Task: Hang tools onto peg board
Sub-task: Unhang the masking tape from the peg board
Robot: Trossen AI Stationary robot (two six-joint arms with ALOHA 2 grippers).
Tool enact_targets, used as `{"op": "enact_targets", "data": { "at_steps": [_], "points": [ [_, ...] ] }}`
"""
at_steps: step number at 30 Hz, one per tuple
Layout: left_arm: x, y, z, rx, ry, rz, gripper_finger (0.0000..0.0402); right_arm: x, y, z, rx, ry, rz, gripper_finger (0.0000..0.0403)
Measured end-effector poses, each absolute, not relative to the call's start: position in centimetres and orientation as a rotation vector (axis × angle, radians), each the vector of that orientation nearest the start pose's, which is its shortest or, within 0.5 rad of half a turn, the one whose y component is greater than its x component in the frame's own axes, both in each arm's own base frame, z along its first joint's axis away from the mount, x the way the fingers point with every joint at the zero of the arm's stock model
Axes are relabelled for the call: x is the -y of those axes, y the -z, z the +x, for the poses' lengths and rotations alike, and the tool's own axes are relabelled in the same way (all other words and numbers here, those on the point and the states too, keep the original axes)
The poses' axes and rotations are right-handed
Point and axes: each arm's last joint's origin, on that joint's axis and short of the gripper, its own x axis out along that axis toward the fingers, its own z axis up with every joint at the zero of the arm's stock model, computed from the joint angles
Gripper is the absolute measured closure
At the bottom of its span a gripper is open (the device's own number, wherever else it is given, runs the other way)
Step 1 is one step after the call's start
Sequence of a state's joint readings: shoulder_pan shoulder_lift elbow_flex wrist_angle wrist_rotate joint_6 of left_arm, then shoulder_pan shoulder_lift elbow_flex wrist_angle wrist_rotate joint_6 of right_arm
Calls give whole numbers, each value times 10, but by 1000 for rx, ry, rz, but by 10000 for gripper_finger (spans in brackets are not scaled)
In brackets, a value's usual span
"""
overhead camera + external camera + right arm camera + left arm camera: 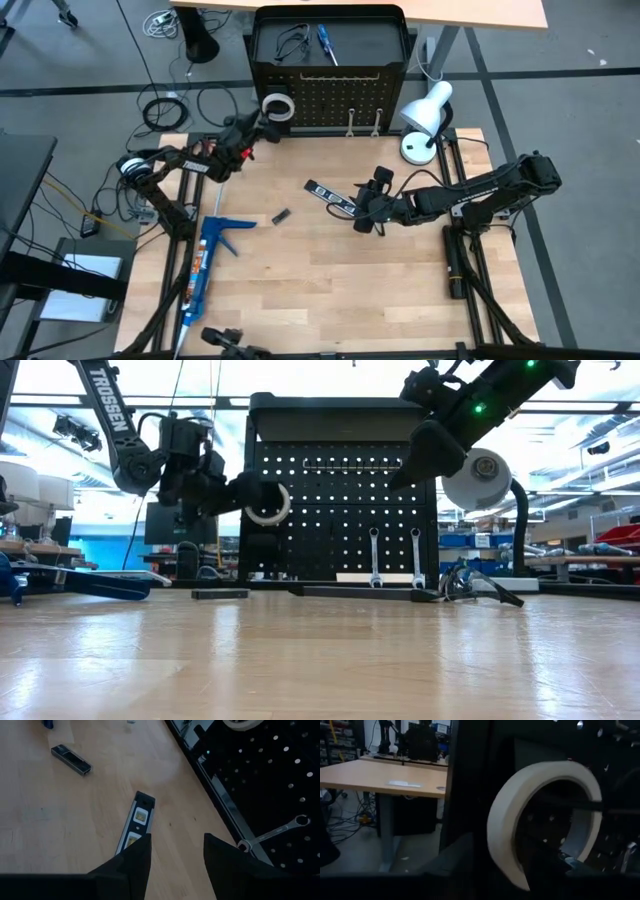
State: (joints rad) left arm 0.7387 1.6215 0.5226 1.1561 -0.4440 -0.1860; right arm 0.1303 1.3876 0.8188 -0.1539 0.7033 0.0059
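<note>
Board [330,95] top tray holds screwdriver [326,44] and wires [291,42]. Left claw [262,118] closing on tape [277,106] at board; right claw [366,212] released, over level [334,196] on table [320,290].

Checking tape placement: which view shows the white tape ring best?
Low view: the white tape ring shows at the left gripper against the peg board. Left wrist view shows it large but cropped, high view small, right wrist view only an edge.
</note>
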Motion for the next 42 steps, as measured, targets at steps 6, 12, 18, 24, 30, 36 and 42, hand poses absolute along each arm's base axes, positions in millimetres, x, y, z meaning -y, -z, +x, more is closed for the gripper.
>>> {"op": "enact_targets", "data": {
  "at_steps": [6,12,18,24,30,36,42],
  "points": [
    [-206,-187,213,167,-1161,-127,285,-18,-222,278,-668,548,-295,220],
    [-203,-187,216,143,-1156,-100,355,-18,-222,278,-669,548,-296,220],
    [-201,-186,218,116,-1171,-63,391,-18,-222,278,-669,547,-296,220],
    [-200,-187,218,123,-1188,-68,390,-18,-222,278,-670,533,-287,220],
    [-193,-191,221,148,-1243,-62,390,-18,-222,278,-669,531,-286,220],
    [-185,-199,223,147,-1265,-28,391,-18,-222,278,-669,530,-285,220],
    [-179,-205,225,157,-1251,-28,391,-18,-222,278,-667,530,-283,220]
  ]
}}
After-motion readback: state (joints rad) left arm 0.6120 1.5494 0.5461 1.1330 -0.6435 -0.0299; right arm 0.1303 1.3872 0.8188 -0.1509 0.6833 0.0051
